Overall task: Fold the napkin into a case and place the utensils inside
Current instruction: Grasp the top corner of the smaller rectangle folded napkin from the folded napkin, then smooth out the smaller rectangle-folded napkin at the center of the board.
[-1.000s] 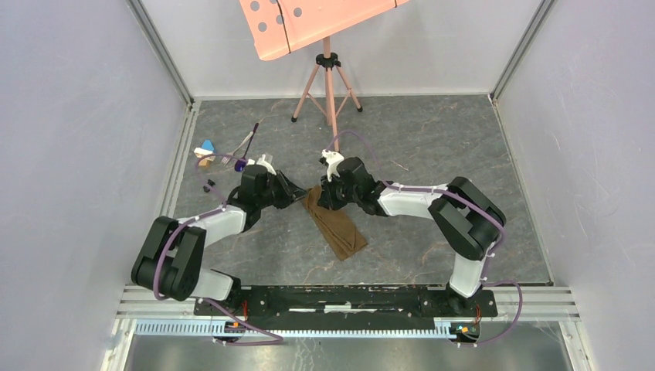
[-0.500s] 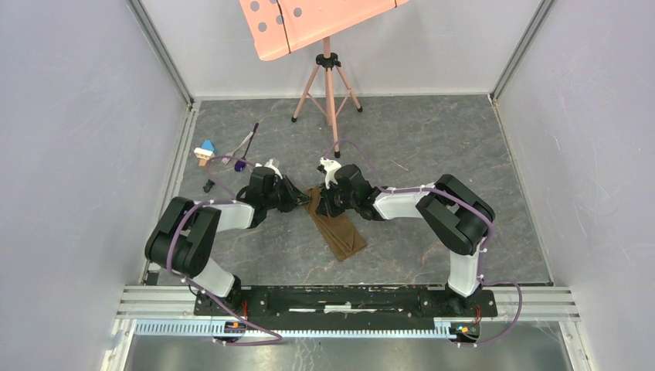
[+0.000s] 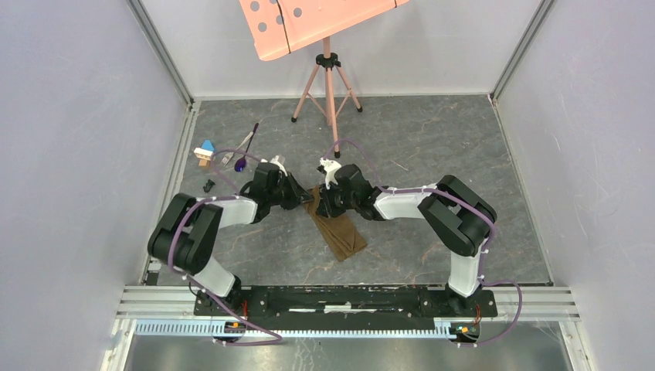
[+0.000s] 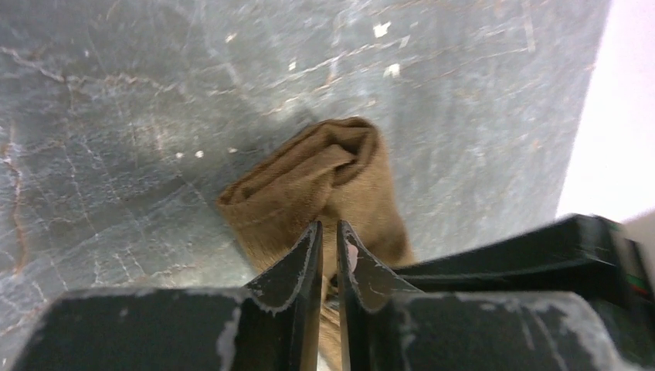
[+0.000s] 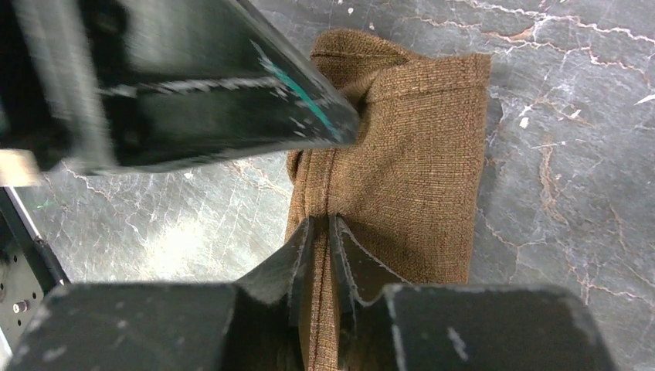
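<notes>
The olive-brown napkin (image 3: 341, 229) lies folded into a narrow strip at mid table, its far end bunched between both grippers. My left gripper (image 3: 303, 198) comes in from the left, and its nearly closed fingers touch the cloth (image 4: 324, 174) at that end. My right gripper (image 3: 322, 203) comes in from the right. The napkin's stitched hem (image 5: 318, 193) runs between its narrow jaws. The silver fork (image 3: 234, 151) and purple-bowled spoon (image 3: 241, 163) lie together at the far left, apart from both grippers.
A small blue, white and tan block (image 3: 204, 151) and a tiny black piece (image 3: 208, 185) sit near the left wall. A pink music stand's tripod (image 3: 328, 89) stands at the back. Walls close in both sides.
My left arm has moved slightly, its gripper still right up against the napkin's far end. The right gripper has shifted only slightly at the same end. The utensils have not moved.
</notes>
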